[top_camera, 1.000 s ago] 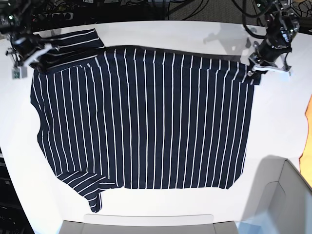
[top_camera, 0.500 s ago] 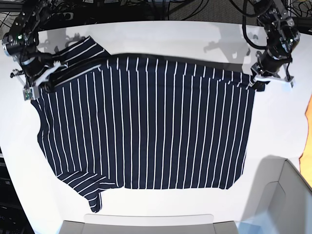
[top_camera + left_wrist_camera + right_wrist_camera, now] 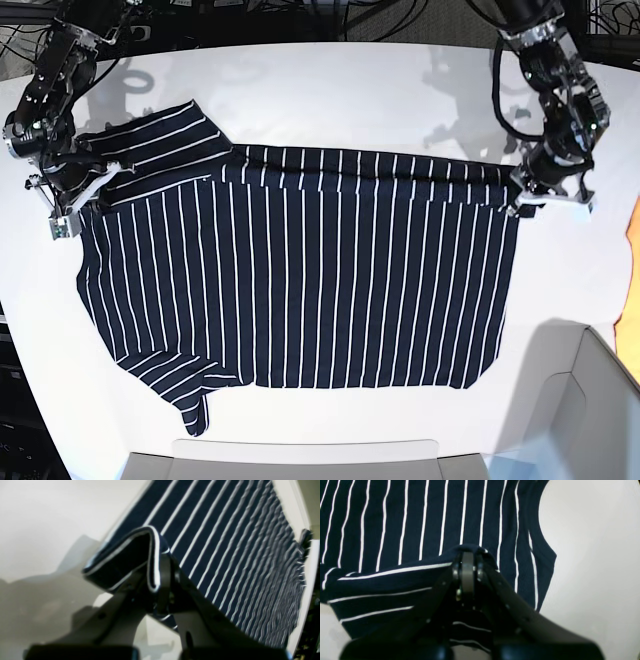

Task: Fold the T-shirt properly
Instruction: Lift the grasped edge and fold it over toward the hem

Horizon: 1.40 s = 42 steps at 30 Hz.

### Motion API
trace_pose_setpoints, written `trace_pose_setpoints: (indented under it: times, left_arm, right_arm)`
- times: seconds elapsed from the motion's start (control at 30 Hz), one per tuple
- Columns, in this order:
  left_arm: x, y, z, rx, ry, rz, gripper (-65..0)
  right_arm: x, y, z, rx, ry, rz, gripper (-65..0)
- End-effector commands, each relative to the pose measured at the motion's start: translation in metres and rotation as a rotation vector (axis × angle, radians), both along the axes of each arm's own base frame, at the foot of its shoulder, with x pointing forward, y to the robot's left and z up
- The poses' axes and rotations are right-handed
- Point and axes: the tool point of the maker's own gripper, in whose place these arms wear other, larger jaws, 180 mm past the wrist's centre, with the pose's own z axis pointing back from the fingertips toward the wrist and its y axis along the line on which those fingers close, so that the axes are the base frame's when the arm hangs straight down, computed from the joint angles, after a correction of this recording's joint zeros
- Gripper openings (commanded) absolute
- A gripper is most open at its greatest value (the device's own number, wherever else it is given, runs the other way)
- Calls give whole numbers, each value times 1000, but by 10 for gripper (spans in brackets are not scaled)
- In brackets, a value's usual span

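Observation:
The dark navy T-shirt (image 3: 300, 290) with thin white stripes lies spread on the white table (image 3: 350, 80). Its far edge is lifted and doubled over toward the front. My left gripper (image 3: 518, 197) is shut on the shirt's far right corner. In the left wrist view the gripper (image 3: 161, 562) pinches a folded hem, with the striped T-shirt (image 3: 225, 542) stretching away behind it. My right gripper (image 3: 88, 195) is shut on the far left shoulder by the sleeve. In the right wrist view the gripper (image 3: 467, 557) clamps a fold of the T-shirt (image 3: 395, 530).
An orange cloth (image 3: 633, 270) shows at the right edge. A grey bin (image 3: 580, 400) stands at the front right and a grey tray edge (image 3: 300, 462) lies along the front. Cables run behind the table's far edge.
Both grippers have moved toward the front while holding the shirt's far corners. The far edge has come with them and now folds over the body. The far left sleeve has shifted frontward.

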Motion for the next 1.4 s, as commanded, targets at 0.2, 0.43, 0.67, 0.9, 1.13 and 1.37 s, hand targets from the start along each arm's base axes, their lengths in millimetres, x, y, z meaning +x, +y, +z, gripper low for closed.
trace_pose_setpoints:
  times: [0.2, 0.43, 0.67, 0.9, 1.13, 1.37]
  left_arm:
    - [29, 18, 13, 31, -45, 20, -650]
    - [50, 26, 18, 60, -48, 37, -650]
    - [72, 24, 15, 0, -49, 50, -650]
    - [96, 32, 23, -27, -65, 61, -650]
    - [114, 28, 16, -89, -44, 67, -650]
    - [122, 36, 22, -90, -52, 74, -650]
  right_arm:
    - [34, -14, 19, -16, -61, 15, -650]
    - [53, -5, 13, 10, -63, 45, -650]
    - [75, -10, 17, 23, -71, 26, -650]
    - [103, 10, 20, -15, -79, 97, -650]
    - [116, 7, 10, 25, -55, 79, -650]
    - [121, 1, 3, 59, -78, 62, -650]
